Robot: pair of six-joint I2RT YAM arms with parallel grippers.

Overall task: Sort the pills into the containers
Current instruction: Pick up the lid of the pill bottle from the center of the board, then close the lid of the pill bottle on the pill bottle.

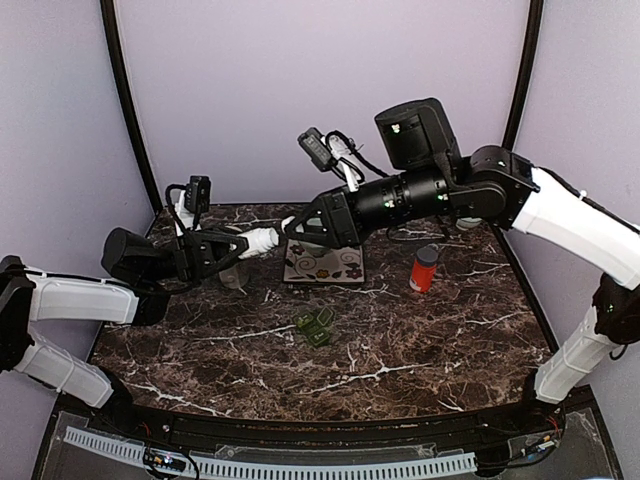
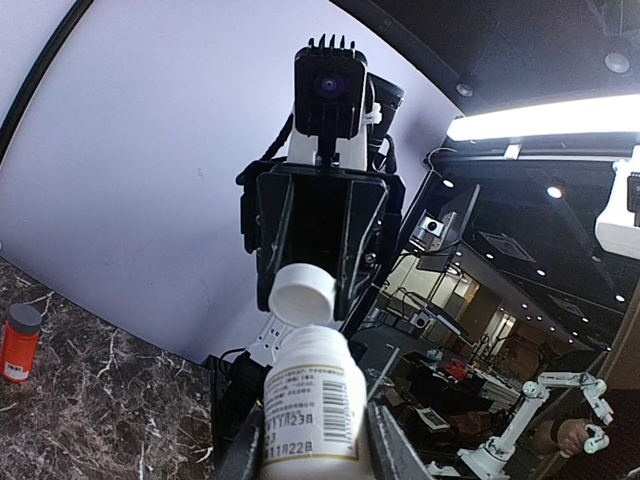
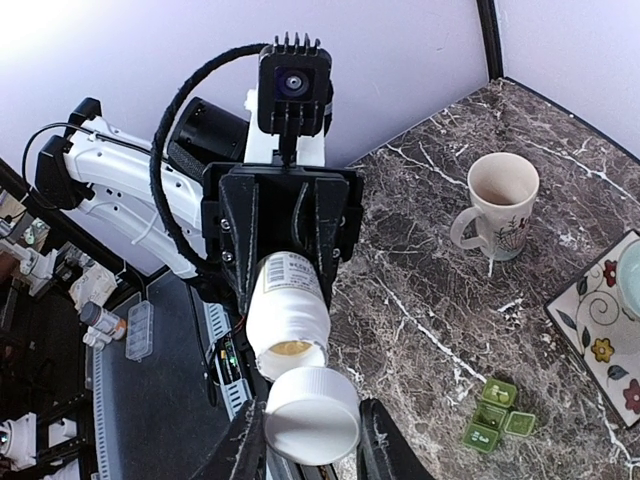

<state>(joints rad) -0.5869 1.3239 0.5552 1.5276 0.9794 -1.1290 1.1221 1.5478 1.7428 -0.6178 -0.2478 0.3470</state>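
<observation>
The dark green pill box [image 1: 314, 326] lies on the marble table near the middle, with one lid open; it also shows in the right wrist view [image 3: 495, 416]. My left gripper [image 1: 232, 246] is shut on a white pill bottle [image 1: 258, 241], holding it sideways above the table. In the left wrist view the bottle [image 2: 312, 405] sits between my fingers. My right gripper [image 1: 292, 228] is shut on the bottle's white cap [image 3: 312, 415], which is off and just clear of the open mouth of the bottle [image 3: 288, 315]. Yellowish contents show inside the bottle.
An orange bottle with a dark cap [image 1: 425, 268] stands at the right. A flowered tile [image 1: 322, 265] lies below the right gripper. A white mug [image 3: 497, 205] stands behind the left gripper. Walls close in the back and sides.
</observation>
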